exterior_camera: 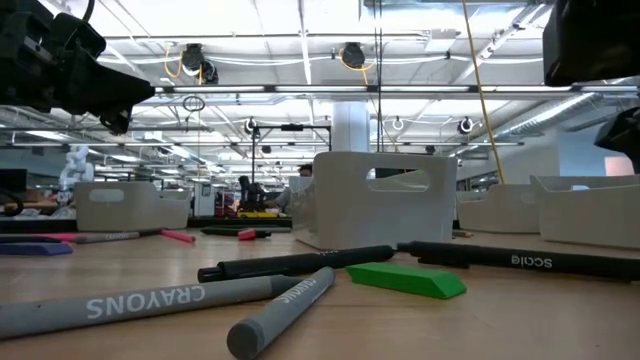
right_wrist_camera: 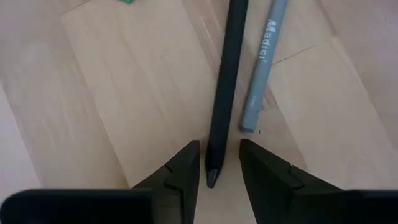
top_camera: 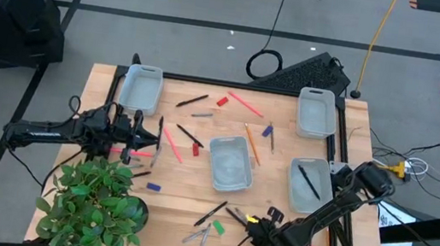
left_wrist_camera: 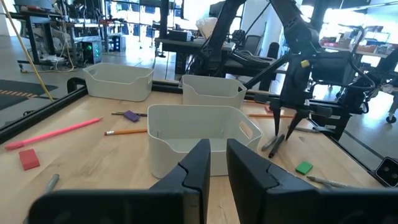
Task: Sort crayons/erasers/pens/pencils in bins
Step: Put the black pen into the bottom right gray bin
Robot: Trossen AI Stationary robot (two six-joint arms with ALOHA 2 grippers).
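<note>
- The left gripper (top_camera: pixel 152 137) hovers over the left part of the table (top_camera: pixel 168 219), near a pink pencil (top_camera: pixel 170 144). Its fingers (left_wrist_camera: pixel 198 168) are a little apart and hold nothing.
- A bin (top_camera: pixel 229 162) sits in the middle of the table.
- The right gripper (top_camera: pixel 252 223) is low at the front edge. Its fingers (right_wrist_camera: pixel 188 163) are spread around the tip of a black pen (right_wrist_camera: pixel 224 87), which lies flat beside a grey crayon (right_wrist_camera: pixel 263 62).

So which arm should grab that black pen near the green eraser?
The right arm. Its pincer is open with the tip of the black pen already between its fingers, near the green eraser. The left pincer hovers far off, across the table by the pink pencils.
</note>
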